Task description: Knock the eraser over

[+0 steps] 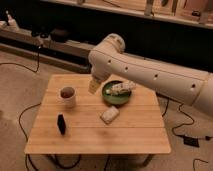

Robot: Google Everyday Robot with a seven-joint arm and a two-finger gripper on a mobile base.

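Observation:
The eraser [61, 124] is a small black block standing upright near the front left of the wooden table [135, 137]. My white arm comes in from the right and bends down over the table's far middle. The gripper [94, 86] hangs at its end, well above the tabletop, between the mug [68, 96] and the green plate [117, 95]. It is well behind and to the right of the eraser and apart from it.
A white mug with dark contents stands behind the eraser. A green plate with a pale item on it sits at the far right. A flat whitish block [109, 115] lies in the middle. Cables [25, 115] run across the floor around the table.

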